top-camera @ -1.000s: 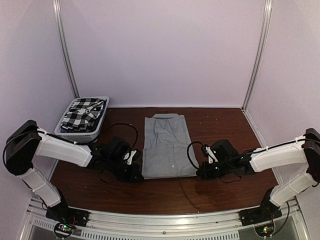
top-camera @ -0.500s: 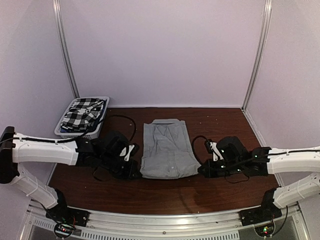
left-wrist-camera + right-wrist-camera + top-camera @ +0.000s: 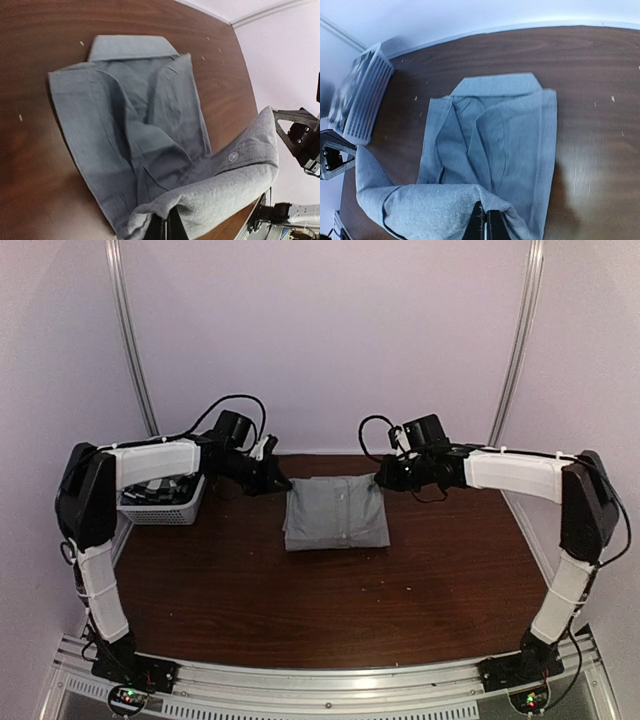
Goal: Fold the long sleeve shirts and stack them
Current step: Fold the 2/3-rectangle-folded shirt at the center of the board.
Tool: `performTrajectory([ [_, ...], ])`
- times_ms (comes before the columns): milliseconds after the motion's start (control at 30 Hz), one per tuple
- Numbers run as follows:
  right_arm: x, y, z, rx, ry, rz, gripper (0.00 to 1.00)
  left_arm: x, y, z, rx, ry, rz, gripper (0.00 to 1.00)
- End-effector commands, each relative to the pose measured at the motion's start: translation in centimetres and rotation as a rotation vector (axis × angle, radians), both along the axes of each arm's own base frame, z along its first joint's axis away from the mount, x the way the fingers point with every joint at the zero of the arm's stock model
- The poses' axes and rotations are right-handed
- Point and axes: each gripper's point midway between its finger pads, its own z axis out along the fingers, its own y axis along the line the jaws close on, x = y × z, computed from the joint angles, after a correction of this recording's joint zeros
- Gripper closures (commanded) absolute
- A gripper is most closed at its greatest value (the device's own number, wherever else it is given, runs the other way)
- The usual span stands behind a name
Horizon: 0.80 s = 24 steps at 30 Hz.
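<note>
The light grey shirt lies at the far middle of the table, its bottom half lifted in the air. My left gripper is shut on the shirt's hem corner at the far left; the left wrist view shows the pinched cloth. My right gripper is shut on the other hem corner at the far right, also seen in the right wrist view. Both hold the hem well above the table. The black-and-white checked shirt is mostly hidden behind my left arm, in the basket.
The white slatted basket stands at the far left against the wall, also visible in the right wrist view. The back wall is close behind both grippers. Brown tabletop stretches in front of the shirt.
Both grippers have carried the grey shirt's lower hem from the near side up and away toward the far side, folding the shirt in half. Both arms are now stretched toward the back wall.
</note>
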Motion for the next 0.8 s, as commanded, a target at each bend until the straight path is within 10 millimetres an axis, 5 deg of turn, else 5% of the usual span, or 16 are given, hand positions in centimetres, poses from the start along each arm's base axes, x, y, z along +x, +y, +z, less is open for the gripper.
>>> performTrajectory([
  [0,9.1,-0.1,-3.5,0.018,-0.015,0.01,1.0,9.6,0.4,-2.1,-0.125,-0.058,-0.012,1.0],
  [67,12.4,-0.1,-6.4,0.039,0.025,-0.001,1.0,13.1,-0.1,-3.9,-0.158,-0.056,0.006,1.0],
  [100,13.6,0.0,-9.2,0.026,0.064,-0.009,1.0,14.1,-0.6,-4.9,-0.165,-0.05,0.003,1.0],
  [167,15.2,-0.1,-11.4,0.016,0.103,-0.02,1.0,15.3,-1.4,-7.3,-0.171,-0.021,0.002,1.0],
  [333,14.4,0.5,-14.2,0.026,0.157,0.002,1.0,14.4,-1.5,-10.6,-0.164,0.027,0.009,1.0],
  [533,7.6,0.3,-15.0,-0.012,0.202,0.031,1.0,7.2,-1.5,-9.4,-0.148,0.035,0.009,1.0],
  [667,0.4,-0.1,-15.1,-0.035,0.225,0.06,1.0,0.4,-0.8,-7.3,-0.117,0.02,0.019,1.0],
  [767,-4.7,-0.2,-13.0,-0.03,0.198,0.077,1.0,-5.3,-0.5,-6.2,-0.093,0.017,0.009,1.0],
])
